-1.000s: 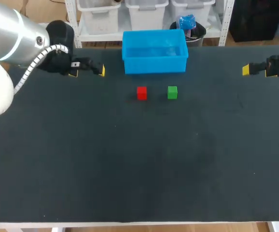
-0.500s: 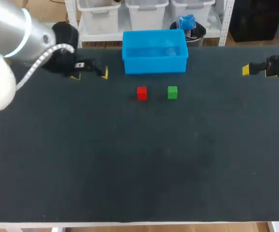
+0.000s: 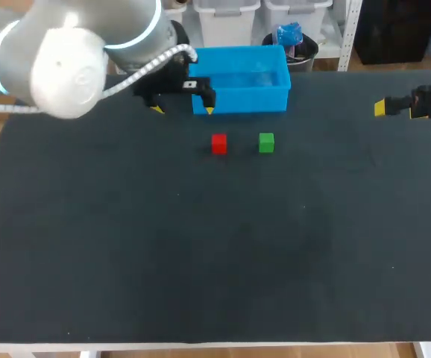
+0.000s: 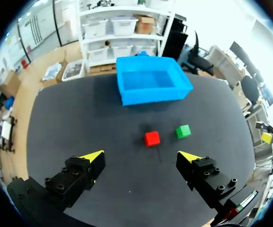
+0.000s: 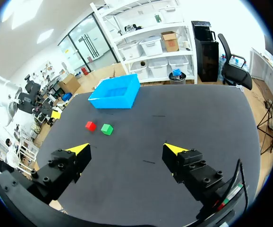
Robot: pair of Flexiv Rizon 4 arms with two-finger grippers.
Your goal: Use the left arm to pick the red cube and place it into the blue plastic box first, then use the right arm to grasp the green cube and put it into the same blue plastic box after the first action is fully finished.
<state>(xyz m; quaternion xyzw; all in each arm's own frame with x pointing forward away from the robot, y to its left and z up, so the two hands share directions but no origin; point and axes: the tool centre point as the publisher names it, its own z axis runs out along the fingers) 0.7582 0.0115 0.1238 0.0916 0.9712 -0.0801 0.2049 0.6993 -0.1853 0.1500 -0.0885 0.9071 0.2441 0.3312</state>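
While the left arm (image 3: 74,52) comes in from the upper left of the head view, the left gripper (image 3: 183,110) sits upper centre, fingers spread and holding nothing, in front of the left end of the blue box (image 3: 239,99); can't tell if a tip touches the wall. The red cube (image 3: 218,143) rests on the table (image 3: 200,261) just below the box, centre of frame, with the green cube (image 3: 266,142) near its right side, apart from it. Both cubes are outside the box. The right gripper (image 3: 380,108) is at the far right edge, upper part, well apart from the cubes; both yellow tips show here. In the left wrist view, the left gripper (image 4: 141,156) is released, wide gap, nothing in it. The red cube (image 4: 151,138) lies just ahead of the gap, the green cube (image 4: 183,131) beside it toward the one finger, and the blue box (image 4: 150,94) farther ahead, beyond both. In the right wrist view, the right gripper (image 5: 127,149) is also released and holding nothing. The green cube (image 5: 106,129) and red cube (image 5: 90,126) sit ahead of it, nearer one finger, red on the left side of green. The blue box (image 5: 113,103) is beyond them.
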